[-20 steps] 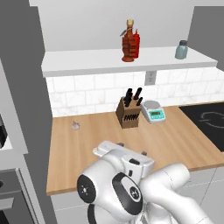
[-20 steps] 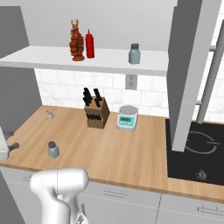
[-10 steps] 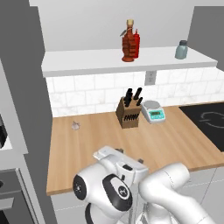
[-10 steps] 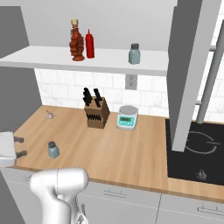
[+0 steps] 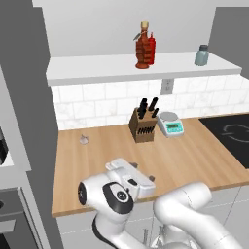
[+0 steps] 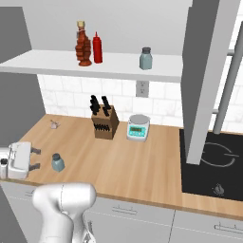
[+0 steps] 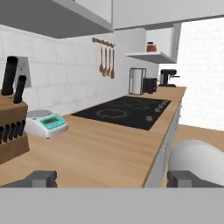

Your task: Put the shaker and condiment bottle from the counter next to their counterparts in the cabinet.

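Two shakers (image 6: 58,163) (image 6: 145,58), two bottles (image 6: 83,43) (image 6: 97,48), one knife block (image 6: 105,123), one scale (image 6: 138,128)

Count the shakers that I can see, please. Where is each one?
2. One shaker stands on the counter, near its front edge, beside the open gripper. The other shaker stands on the cabinet shelf, right of the bottles.

You see a knife block (image 6: 105,122) standing beside a kitchen scale (image 6: 138,127). To their right lies a black hob (image 6: 216,163).
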Robot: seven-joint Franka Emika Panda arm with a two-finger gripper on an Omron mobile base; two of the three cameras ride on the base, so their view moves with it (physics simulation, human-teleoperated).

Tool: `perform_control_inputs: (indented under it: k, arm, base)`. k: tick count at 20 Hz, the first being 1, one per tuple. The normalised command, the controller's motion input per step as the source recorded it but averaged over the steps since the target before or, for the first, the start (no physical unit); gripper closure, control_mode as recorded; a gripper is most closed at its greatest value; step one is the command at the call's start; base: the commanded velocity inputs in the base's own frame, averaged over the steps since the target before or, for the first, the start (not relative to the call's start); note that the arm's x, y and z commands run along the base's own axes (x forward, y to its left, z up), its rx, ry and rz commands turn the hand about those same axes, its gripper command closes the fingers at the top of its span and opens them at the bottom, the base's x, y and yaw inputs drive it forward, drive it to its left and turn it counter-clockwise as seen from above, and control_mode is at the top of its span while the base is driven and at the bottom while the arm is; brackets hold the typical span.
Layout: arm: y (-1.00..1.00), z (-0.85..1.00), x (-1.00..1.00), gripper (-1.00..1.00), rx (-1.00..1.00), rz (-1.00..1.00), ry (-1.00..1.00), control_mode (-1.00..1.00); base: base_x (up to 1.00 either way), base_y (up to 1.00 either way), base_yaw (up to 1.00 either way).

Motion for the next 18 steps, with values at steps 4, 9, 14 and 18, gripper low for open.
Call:
perform_control_inputs:
  k: [4,9,14,18]
  arm:
    - [0.48,-0.24,0.24,-1.00,-0.04,-0.23,0.00,-1.00]
    - [0.28,-0.20,0.36,-1.00,-0.01,-0.22,0.00,-1.00]
    - [0.04,-0.34,0.50,-1.00,0.00,-0.15,0.00,-1.00]
    - [0.22,-0.57,0.09,-1.00,-0.04,-0.08,0.00,-1.00]
  base:
    - [0.00,0.00,0.00]
    - [0.00,0.00,0.00]
    - [0.00,0.00,0.00]
    - [0.00,0.00,0.00]
